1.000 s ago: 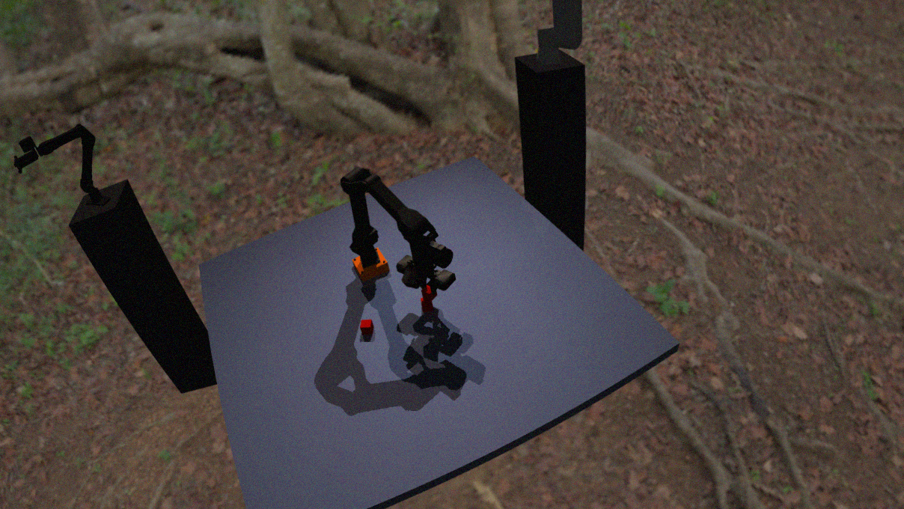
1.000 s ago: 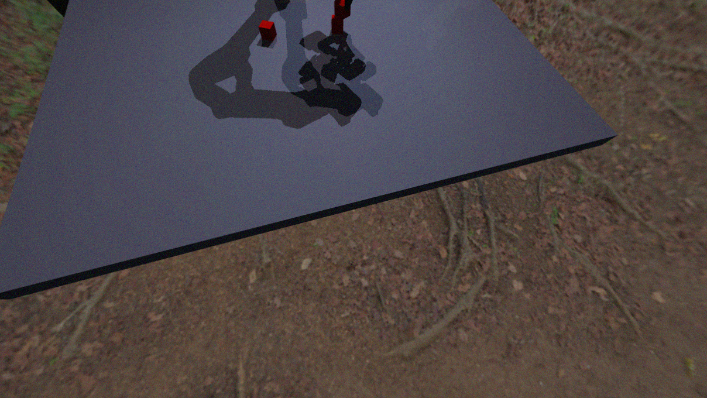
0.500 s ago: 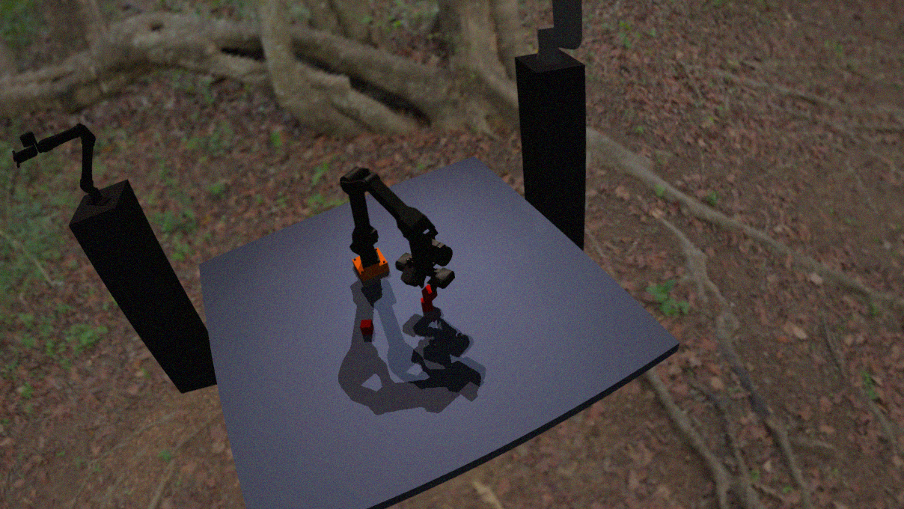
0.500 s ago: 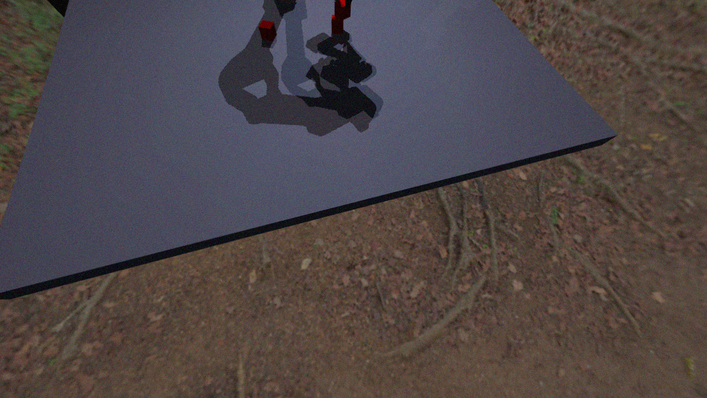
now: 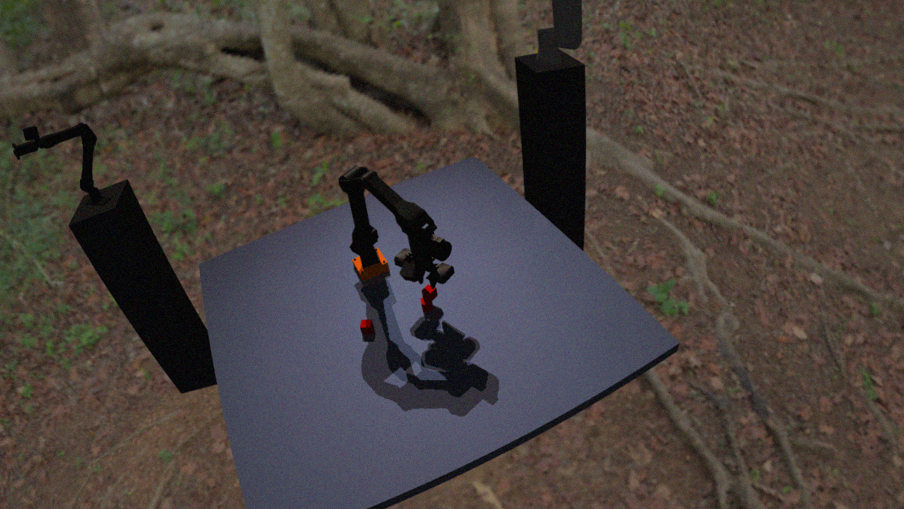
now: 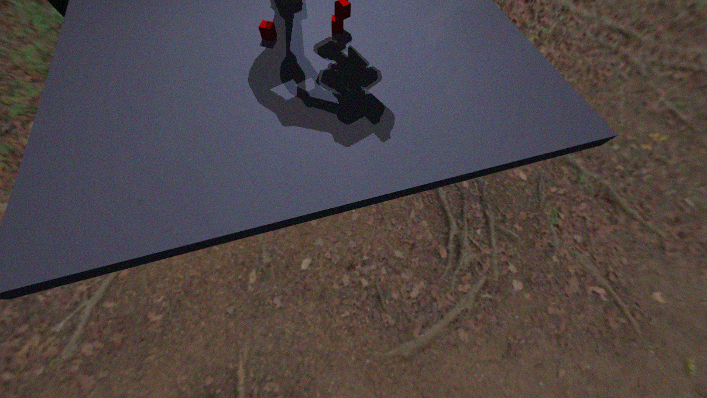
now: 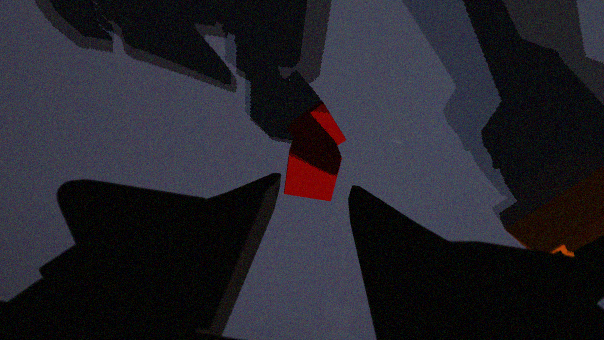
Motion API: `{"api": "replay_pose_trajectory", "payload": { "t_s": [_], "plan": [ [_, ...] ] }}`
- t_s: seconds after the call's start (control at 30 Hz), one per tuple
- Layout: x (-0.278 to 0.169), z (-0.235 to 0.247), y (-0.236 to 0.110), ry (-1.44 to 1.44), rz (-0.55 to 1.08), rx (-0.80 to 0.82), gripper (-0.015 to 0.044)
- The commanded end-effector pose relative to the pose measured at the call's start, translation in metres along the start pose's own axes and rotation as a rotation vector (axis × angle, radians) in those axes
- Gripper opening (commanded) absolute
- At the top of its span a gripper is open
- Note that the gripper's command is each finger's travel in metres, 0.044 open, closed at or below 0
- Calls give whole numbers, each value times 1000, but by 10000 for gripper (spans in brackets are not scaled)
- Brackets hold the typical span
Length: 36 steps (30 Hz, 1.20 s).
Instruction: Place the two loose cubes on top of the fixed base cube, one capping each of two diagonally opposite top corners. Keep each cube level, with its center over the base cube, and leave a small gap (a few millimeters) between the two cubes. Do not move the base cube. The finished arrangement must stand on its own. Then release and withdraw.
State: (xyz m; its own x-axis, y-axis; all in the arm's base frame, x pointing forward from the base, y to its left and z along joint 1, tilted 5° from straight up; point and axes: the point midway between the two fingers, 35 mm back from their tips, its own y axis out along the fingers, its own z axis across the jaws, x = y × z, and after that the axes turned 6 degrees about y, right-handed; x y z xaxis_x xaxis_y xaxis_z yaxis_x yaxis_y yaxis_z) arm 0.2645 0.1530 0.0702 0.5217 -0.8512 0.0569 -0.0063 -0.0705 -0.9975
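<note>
A small red cube (image 5: 429, 291) is seen resting on top of the red base cube (image 5: 426, 304), offset toward one corner, near the middle of the dark blue-grey table top (image 5: 537, 303). The black parallel-jaw gripper (image 5: 432, 276) is held just above this stack with its fingers parted and nothing between them; in the wrist view the fingertips stand clear on either side of the upper cube (image 7: 311, 175). A second loose red cube (image 5: 366, 325) lies on the table, well apart from the stack, toward the left. The orange arm mount (image 5: 370, 265) is set behind both. Wide table surface is left toward the front edge (image 6: 316, 215).
</note>
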Motion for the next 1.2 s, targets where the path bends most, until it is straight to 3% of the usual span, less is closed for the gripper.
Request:
{"api": "replay_pose_trajectory", "payload": {
  "t_s": [0.0, 0.07, 0.17, 1.17],
  "plan": [
    [0, 2, -4, 5, 0, 9, 205],
    [0, 2, -4, 5, 0, 9, 205],
    [7, 0, -3, -62, 0, 3, 265],
    [132, -32, -30, -1309, -11, 2, 265]
  ]
}}
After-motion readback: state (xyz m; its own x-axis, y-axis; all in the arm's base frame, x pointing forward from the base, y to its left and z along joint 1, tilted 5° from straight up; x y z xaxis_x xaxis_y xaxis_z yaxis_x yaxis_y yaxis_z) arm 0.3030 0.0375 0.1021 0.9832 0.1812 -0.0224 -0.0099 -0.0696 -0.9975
